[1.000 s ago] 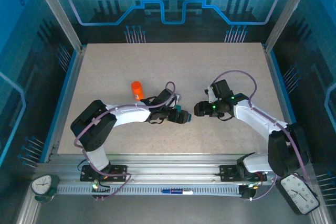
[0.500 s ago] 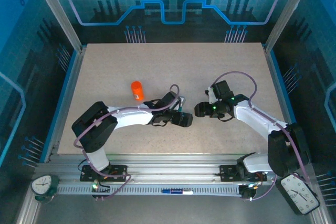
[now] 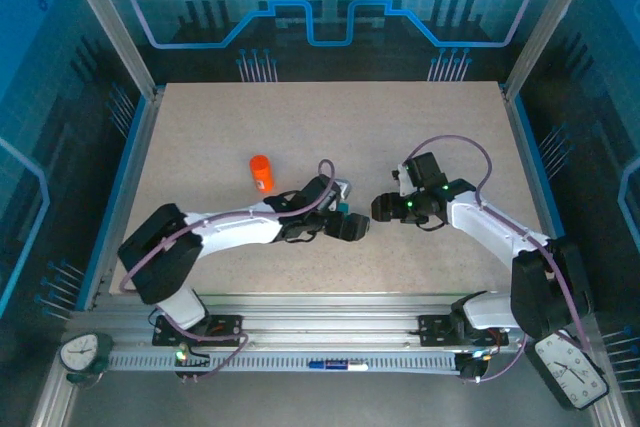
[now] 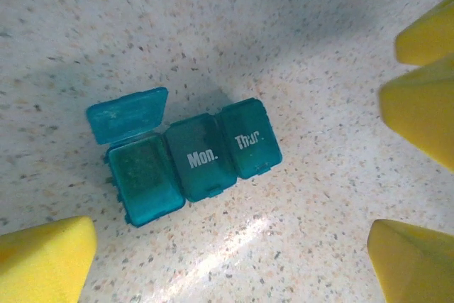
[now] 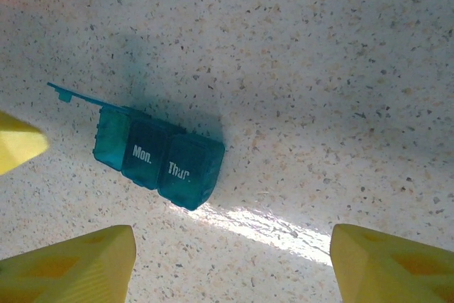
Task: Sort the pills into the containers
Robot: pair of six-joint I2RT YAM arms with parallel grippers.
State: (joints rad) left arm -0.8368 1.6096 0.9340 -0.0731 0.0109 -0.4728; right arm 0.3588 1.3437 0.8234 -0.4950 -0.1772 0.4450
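- The pill box [image 4: 186, 157] lies flat on the bench [image 4: 298, 26], in the gap between the 2 tools and touching neither.
- 3 compartments show in a row. The end one has its lid [image 4: 128, 113] flipped up, and the 2 marked "Mon." and "Thur." are shut.
- I cannot tell whether the open compartment [image 4: 145, 177] holds a pill.
- The left tool [image 4: 227, 264] hangs over the box with its jaws spread wide and nothing between them.
- The right tool [image 5: 230, 271] faces it from the other side, jaws also apart and empty.
- The orange bottle [image 3: 260, 172] stands upright, well apart from the box, on the left arm's side.
- Step in hand, as I judge it: getting the box ready, with 1 lid open and 2 to go, and no pill in either tool.
- The next move likely calls for 1 tool to steady the box while the other catches a lid's edge, or for the left tool to go for the bottle. The box is light and may slide if pushed from 1 side only.
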